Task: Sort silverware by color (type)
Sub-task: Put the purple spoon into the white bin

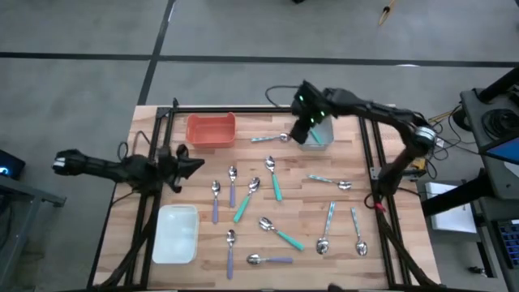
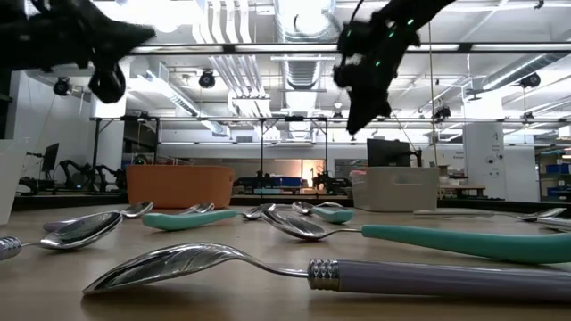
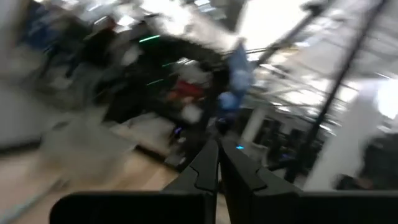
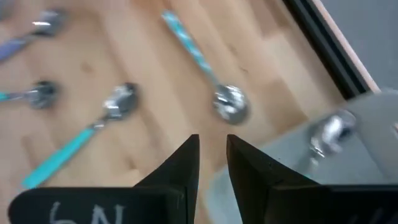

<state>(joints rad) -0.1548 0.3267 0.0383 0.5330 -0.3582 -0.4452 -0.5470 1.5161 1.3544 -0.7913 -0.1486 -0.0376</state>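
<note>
Several spoons with teal (image 1: 276, 188), lavender (image 1: 232, 188) and pale blue (image 1: 328, 180) handles lie flat on the wooden table. My right gripper (image 1: 302, 130) (image 4: 211, 149) hovers at the near-left corner of the grey tray (image 1: 316, 136). It is open by a narrow gap and holds nothing. One spoon (image 4: 333, 134) lies inside that tray. A pale-blue-handled spoon (image 4: 214, 90) lies on the table just beyond the fingers. My left gripper (image 1: 193, 166) (image 3: 219, 165) is shut and empty, raised above the table's left side.
An orange tray (image 1: 211, 130) sits at the far left of the table and a white tray (image 1: 176, 234) at the near left. In the low view a lavender spoon (image 2: 357, 275) and a teal spoon (image 2: 428, 241) lie closest. Black frame rails run along both table sides.
</note>
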